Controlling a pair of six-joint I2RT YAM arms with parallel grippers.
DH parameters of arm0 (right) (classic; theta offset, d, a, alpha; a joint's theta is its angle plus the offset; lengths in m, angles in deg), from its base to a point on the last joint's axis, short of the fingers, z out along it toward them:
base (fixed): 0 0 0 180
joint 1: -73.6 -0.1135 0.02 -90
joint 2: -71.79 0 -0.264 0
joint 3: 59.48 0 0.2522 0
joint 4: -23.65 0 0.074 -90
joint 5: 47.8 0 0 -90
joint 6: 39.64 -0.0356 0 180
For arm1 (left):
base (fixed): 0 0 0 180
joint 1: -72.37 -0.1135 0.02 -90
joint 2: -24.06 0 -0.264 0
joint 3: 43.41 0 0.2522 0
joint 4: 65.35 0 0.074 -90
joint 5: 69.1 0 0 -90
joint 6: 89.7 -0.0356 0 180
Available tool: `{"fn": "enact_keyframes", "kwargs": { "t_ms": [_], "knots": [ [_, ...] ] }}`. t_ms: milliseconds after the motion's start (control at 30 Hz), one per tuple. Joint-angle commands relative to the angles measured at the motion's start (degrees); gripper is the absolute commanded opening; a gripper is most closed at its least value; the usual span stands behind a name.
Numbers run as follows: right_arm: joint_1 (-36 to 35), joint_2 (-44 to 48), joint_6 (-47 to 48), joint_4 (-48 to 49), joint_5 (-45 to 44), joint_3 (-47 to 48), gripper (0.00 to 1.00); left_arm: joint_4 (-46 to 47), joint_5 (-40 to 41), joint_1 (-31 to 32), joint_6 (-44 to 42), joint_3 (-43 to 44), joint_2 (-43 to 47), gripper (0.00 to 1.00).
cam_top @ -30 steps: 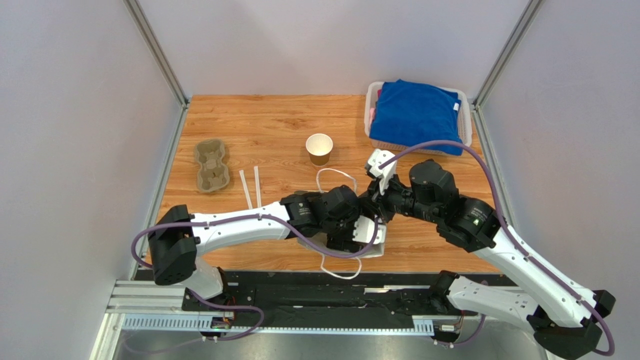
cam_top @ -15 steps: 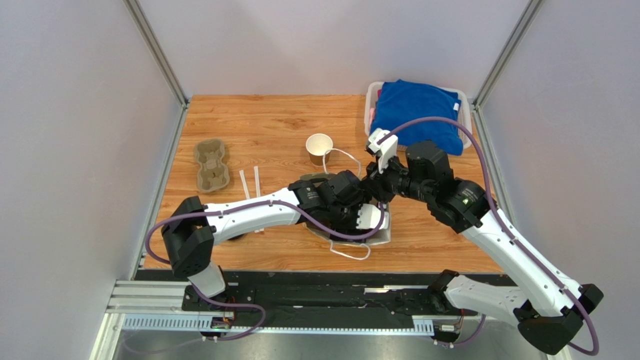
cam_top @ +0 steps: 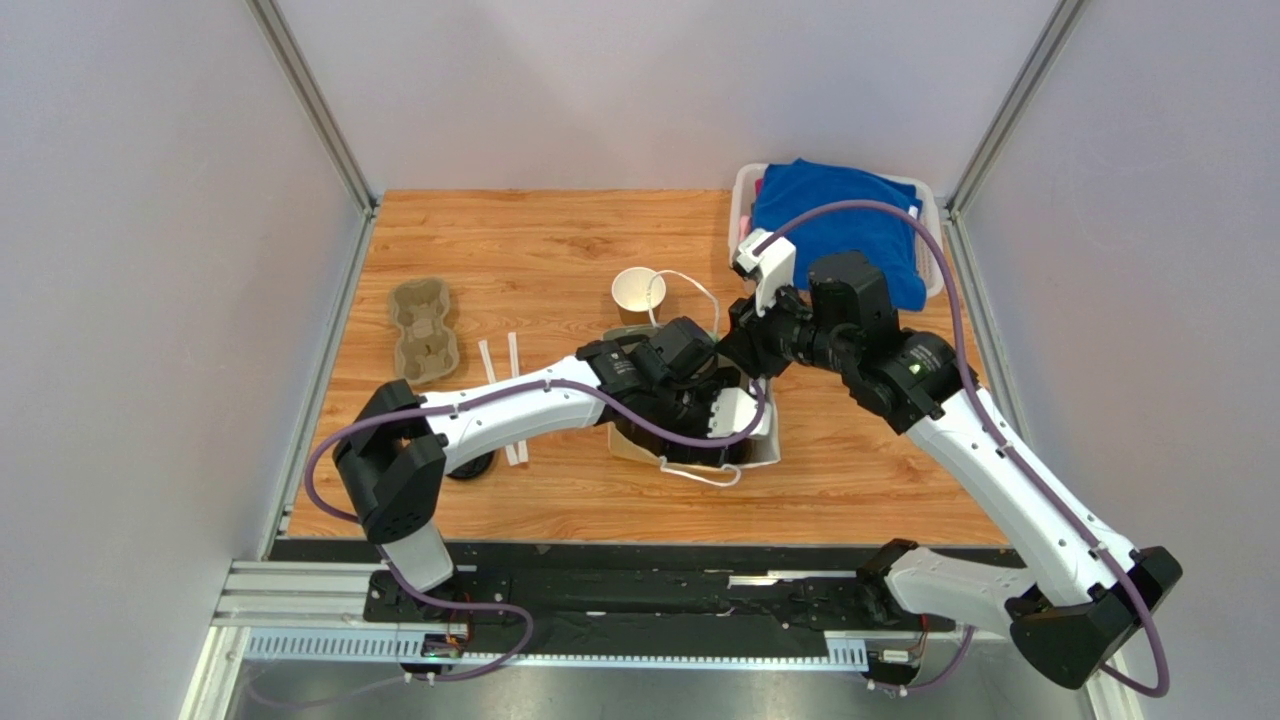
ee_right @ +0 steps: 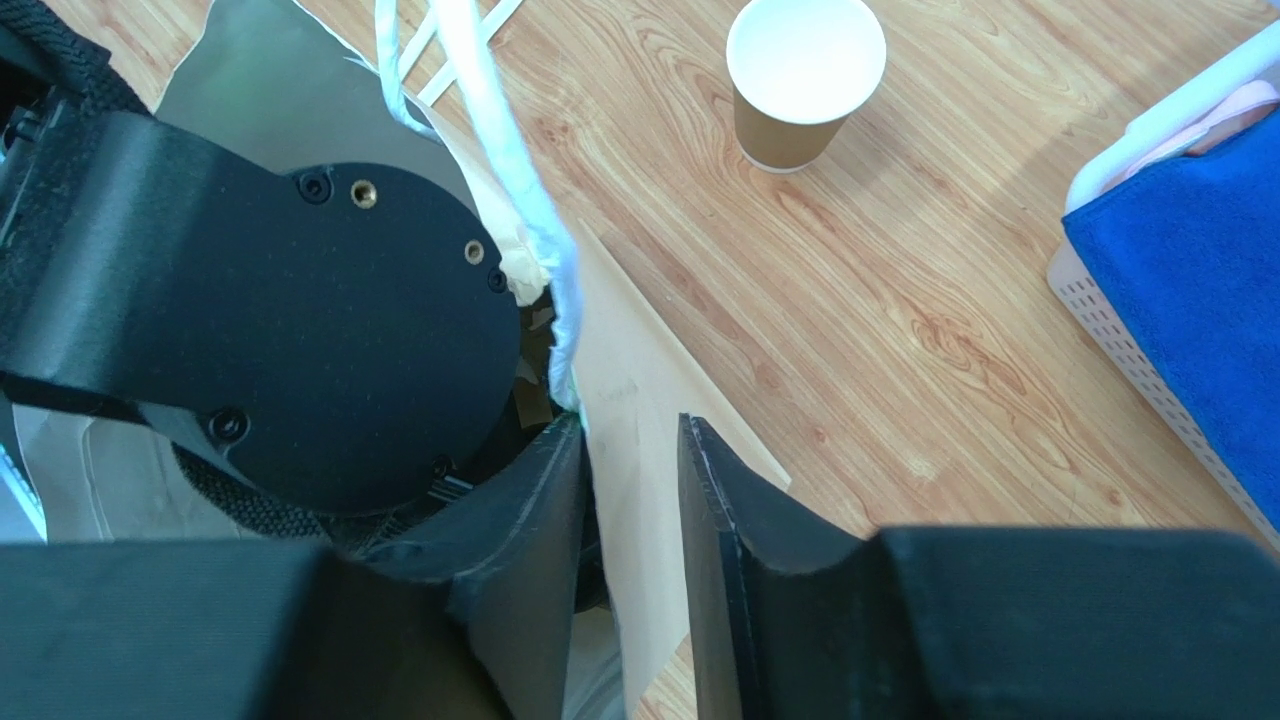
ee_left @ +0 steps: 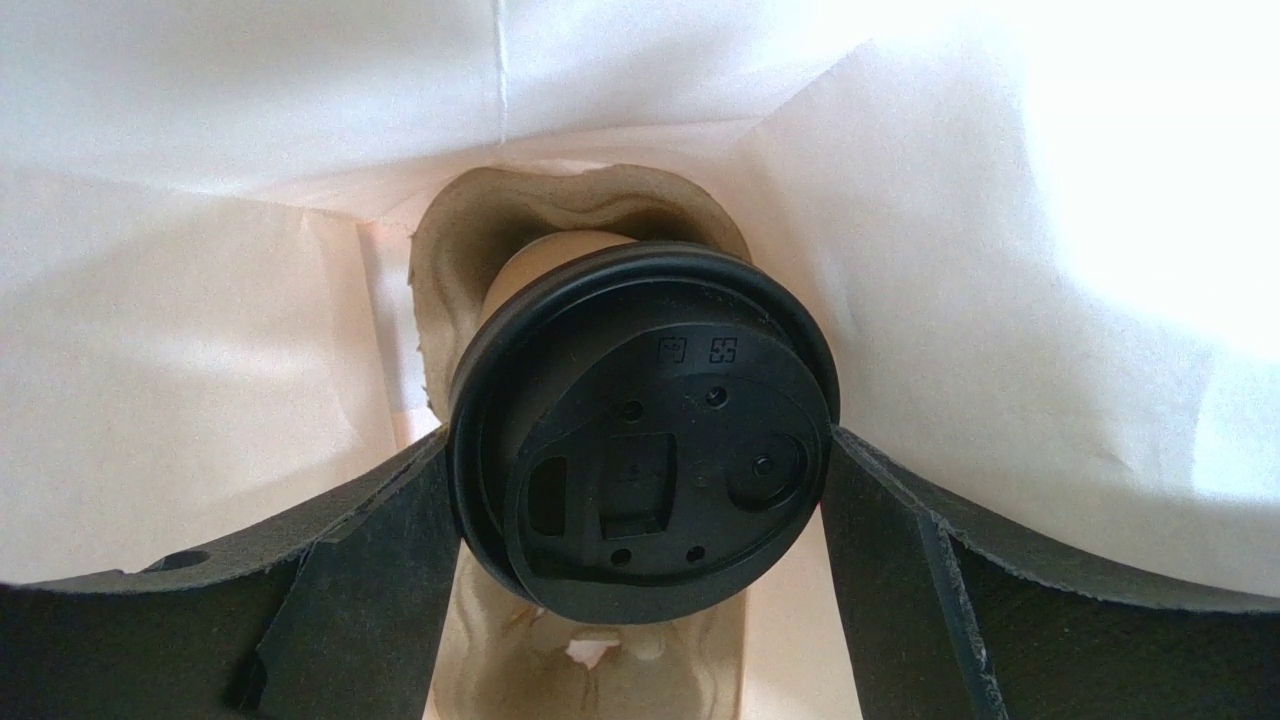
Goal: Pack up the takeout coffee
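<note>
Top & wrist views. Nearest us, a white paper bag point(ee_left: 226, 375) stands open on the wood surface point(cam_top: 526, 255). Inside it, the left claw point(ee_left: 642, 458) pinches the takeout coffee point(ee_left: 646, 420) at its black lid. The cup seems set in a pulp carrier point(ee_left: 451, 240). The right claw point(ee_right: 628, 438), fingers slightly spread, straddles the bag's rim. We judge packing nearly done; release & withdrawal remain. Beyond stands a lidless cup point(cam_top: 639, 296).
</note>
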Motion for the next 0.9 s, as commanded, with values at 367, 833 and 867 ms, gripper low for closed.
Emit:
{"fn": "enact_keyframes", "kwargs": {
  "t_ms": [367,833,867],
  "knots": [
    [0.8,-1.4,3.0,-4.3,5.0,2.5,0.25,-3.6,-2.6,-3.3,1.6,-2.5,-5.5,0.43],
    [0.8,0.7,3.0,-1.2,6.1,1.0,0.00,5.9,-1.6,-3.1,3.2,-7.7,6.4,0.88],
    [0.7,0.8,3.0,-1.3,6.1,0.9,0.00,6.3,-1.1,-2.8,3.1,-8.1,7.1,0.90]
  ]
}}
